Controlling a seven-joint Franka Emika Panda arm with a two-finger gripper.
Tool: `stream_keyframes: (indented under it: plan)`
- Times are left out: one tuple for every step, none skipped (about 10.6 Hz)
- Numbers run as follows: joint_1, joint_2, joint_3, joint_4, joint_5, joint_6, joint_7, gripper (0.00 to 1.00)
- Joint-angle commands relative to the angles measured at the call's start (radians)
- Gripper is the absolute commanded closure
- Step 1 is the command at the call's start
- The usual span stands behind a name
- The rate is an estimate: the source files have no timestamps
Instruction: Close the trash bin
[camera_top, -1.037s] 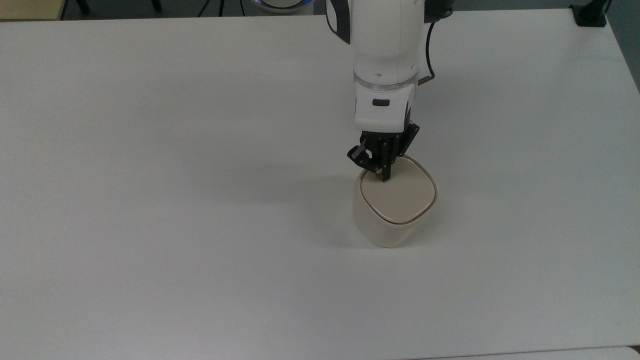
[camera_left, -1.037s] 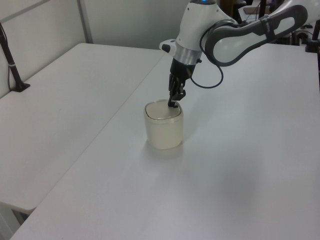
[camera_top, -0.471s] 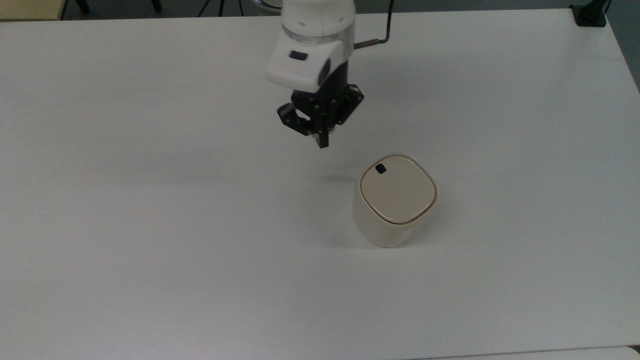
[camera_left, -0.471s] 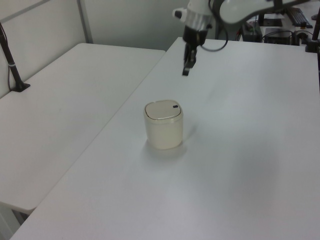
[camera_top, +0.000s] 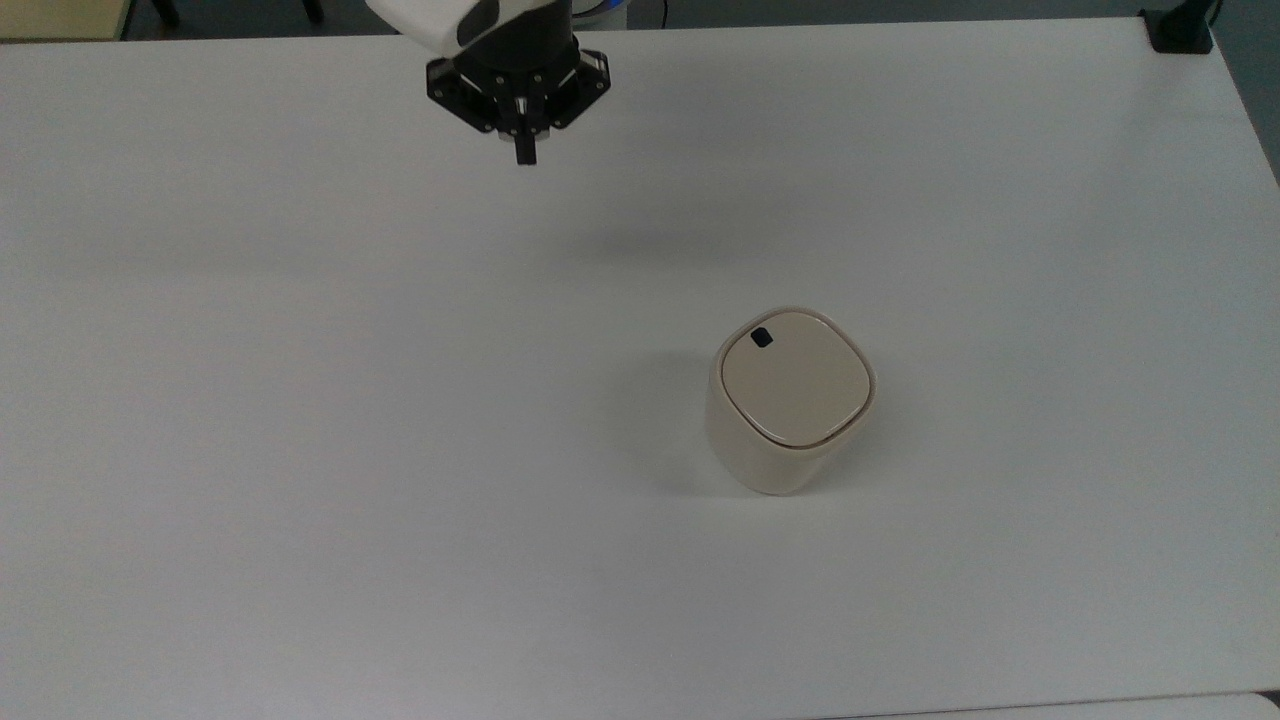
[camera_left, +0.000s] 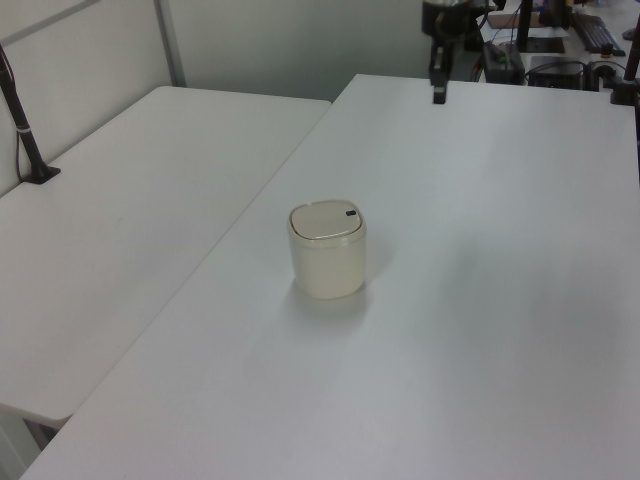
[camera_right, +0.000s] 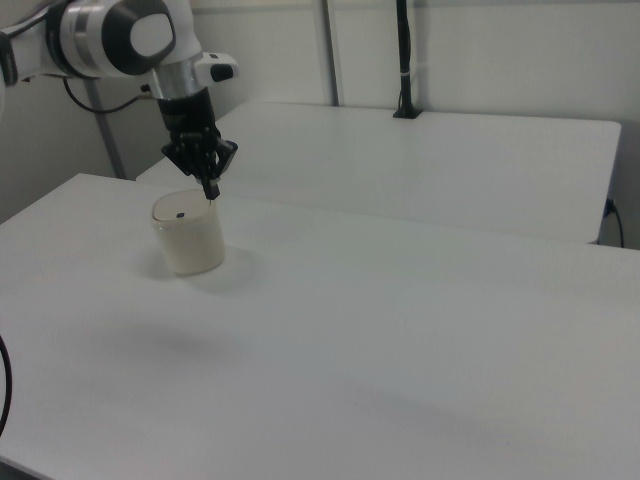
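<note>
Well apart from the lidded trash bin (camera_top: 793, 400), the fingers (camera_top: 523, 150) hang pressed together, gripping nothing.

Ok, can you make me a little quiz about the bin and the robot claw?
1. True or false: the trash bin has its lid shut flat.
2. What small mark sits on the lid? A) a red star B) a black square C) a blue ring
3. Fill in: the claw is ___ the bin, not touching it.

Key: 1 true. 2 B, the black square. 3 away from; it hangs over the table near the top view's upper edge.
</note>
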Motion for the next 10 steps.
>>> stream_keyframes:
  plan:
    - [-0.008, -0.063, -0.007, -0.029, -0.016, -0.075, 0.056, 0.71]
    - [-0.017, -0.064, -0.01, -0.028, -0.019, -0.073, 0.043, 0.48]
    - [-0.017, -0.061, -0.01, -0.028, -0.021, -0.069, 0.042, 0.01]
    - [-0.016, -0.06, -0.008, -0.029, -0.038, -0.067, 0.042, 0.0]
    - [-0.016, -0.058, -0.01, -0.029, -0.042, -0.064, 0.042, 0.0]
    - [-0.016, -0.058, -0.01, -0.029, -0.044, -0.06, 0.044, 0.0]
    - [-0.017, -0.058, -0.01, -0.029, -0.044, -0.06, 0.044, 0.0]
    - [-0.017, -0.058, -0.01, -0.029, -0.044, -0.06, 0.044, 0.0]
    - [-0.016, -0.06, -0.01, -0.028, -0.044, -0.06, 0.05, 0.0]
    - [-0.017, -0.06, -0.01, -0.026, -0.044, -0.061, 0.05, 0.0]
